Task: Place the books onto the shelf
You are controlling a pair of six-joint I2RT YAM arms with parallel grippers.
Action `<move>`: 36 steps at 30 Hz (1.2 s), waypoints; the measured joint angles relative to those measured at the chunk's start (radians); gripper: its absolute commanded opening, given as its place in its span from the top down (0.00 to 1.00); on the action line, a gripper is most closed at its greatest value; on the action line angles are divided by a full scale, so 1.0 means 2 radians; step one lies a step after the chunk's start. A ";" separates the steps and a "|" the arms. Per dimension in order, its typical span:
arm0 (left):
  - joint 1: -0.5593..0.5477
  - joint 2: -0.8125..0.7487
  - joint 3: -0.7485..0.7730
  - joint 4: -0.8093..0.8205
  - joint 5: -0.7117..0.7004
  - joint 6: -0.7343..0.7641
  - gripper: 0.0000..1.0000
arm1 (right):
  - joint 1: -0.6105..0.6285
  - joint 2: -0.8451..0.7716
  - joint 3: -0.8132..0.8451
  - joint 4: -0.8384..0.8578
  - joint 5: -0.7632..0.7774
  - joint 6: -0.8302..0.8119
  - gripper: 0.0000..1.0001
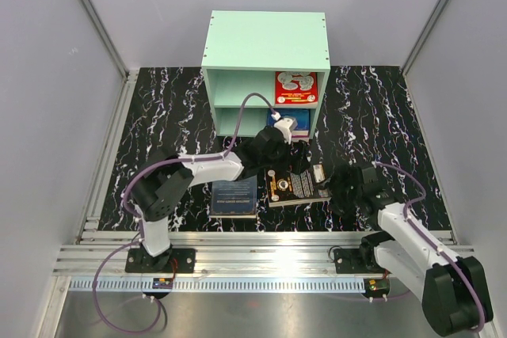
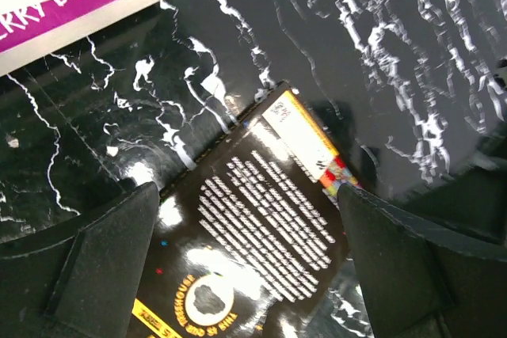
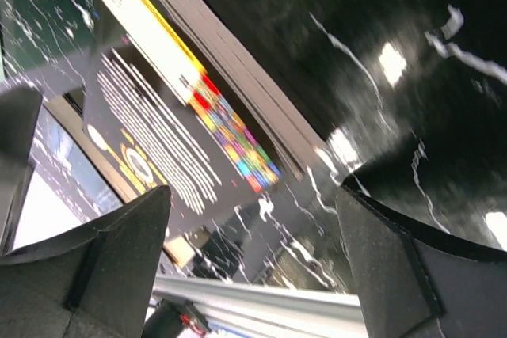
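Pickup of black book (image 1: 297,185) seems the step; right gripper (image 3: 249,195) spread at its edge, left gripper (image 2: 247,195) spread above; next needs a pinch on that edge.

At counter (image 1: 380,116) rear: mint shelf (image 1: 268,41), two compartments. Upper compartment, right: red book (image 1: 295,88), lying flat, cover up. Lower: blue book (image 1: 296,125), partly hidden. Flat in front: dark blue book (image 1: 235,195) beside black book (image 1: 297,184), back cover up.
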 measured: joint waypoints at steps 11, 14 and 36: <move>0.014 0.039 -0.009 -0.005 0.025 0.007 0.01 | 0.029 -0.066 -0.046 0.002 -0.036 0.057 0.06; 0.013 0.036 -0.028 0.025 0.031 -0.009 0.01 | 0.051 -0.014 -0.041 0.056 -0.039 0.072 0.07; -0.045 -0.009 -0.159 0.183 -0.011 -0.114 0.02 | 0.073 -0.097 -0.048 -0.010 0.070 0.051 0.94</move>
